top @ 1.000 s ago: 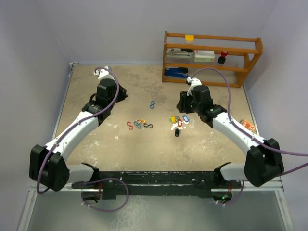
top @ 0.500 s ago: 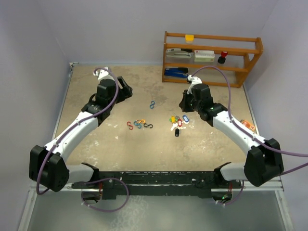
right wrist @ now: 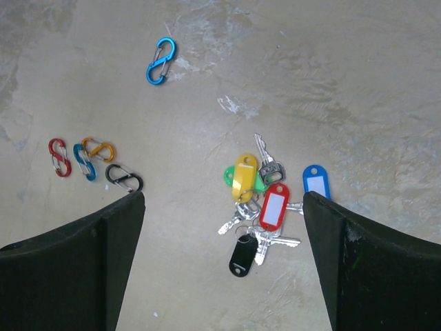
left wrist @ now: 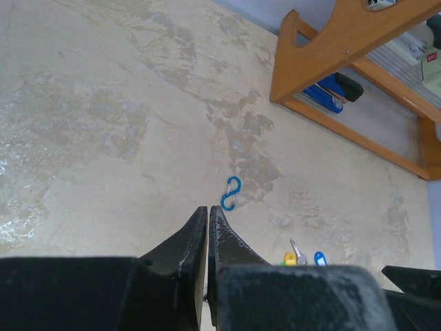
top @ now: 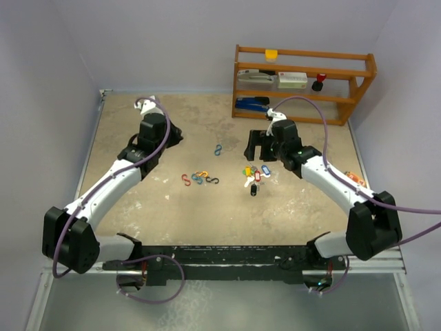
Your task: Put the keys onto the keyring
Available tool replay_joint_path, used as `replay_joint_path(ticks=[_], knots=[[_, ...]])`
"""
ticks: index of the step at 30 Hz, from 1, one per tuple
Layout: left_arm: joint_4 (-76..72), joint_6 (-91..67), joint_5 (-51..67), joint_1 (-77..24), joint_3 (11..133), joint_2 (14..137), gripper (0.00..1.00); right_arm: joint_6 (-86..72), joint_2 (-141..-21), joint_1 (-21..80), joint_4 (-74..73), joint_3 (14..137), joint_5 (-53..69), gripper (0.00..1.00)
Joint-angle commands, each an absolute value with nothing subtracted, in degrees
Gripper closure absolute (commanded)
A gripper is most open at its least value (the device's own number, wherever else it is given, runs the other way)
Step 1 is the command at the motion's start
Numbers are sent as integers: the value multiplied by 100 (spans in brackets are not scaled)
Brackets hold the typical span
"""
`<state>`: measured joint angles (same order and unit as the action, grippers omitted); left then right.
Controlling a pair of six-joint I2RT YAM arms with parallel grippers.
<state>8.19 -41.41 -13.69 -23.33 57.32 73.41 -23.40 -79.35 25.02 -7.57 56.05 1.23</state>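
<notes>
The keys (top: 254,176) lie in a loose pile mid-table: silver keys with yellow, green, red and blue tags and a black fob (right wrist: 242,256). In the right wrist view the pile (right wrist: 265,196) lies between the wide-open fingers of my right gripper (right wrist: 222,200), which hovers above it (top: 259,152). A blue S-shaped clip (top: 218,149) (right wrist: 160,61) lies alone. Red, blue, orange and black S-clips (top: 200,179) (right wrist: 89,162) lie to the left. Which one is the keyring I cannot tell. My left gripper (top: 176,136) (left wrist: 208,209) is shut and empty, high above the table, to the left of the blue clip (left wrist: 231,193).
A wooden shelf (top: 303,81) (left wrist: 344,48) stands at the back right with a stapler, boxes and small items on it. A small orange object (top: 355,180) lies beside the right arm. Walls close in the table on both sides.
My right gripper has opened wide and shifted left over the keys. My left gripper opened briefly half a second ago and is shut again.
</notes>
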Motion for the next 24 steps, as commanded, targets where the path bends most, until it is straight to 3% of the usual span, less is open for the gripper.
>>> replay_joint_path(ticks=[1, 16, 24], knots=[[825, -4225, -1386, -2347, 6019, 7514, 100, -2690, -7986, 2507, -880, 5935, 170, 0], [2377, -5491, -1796, -2340, 7277, 8224, 100, -3018, -8222, 2417, -979, 6173, 603, 0], [1933, -5280, -1512, -2291, 7028, 8190, 100, -2860, -8206, 2416, -999, 6175, 553, 0]])
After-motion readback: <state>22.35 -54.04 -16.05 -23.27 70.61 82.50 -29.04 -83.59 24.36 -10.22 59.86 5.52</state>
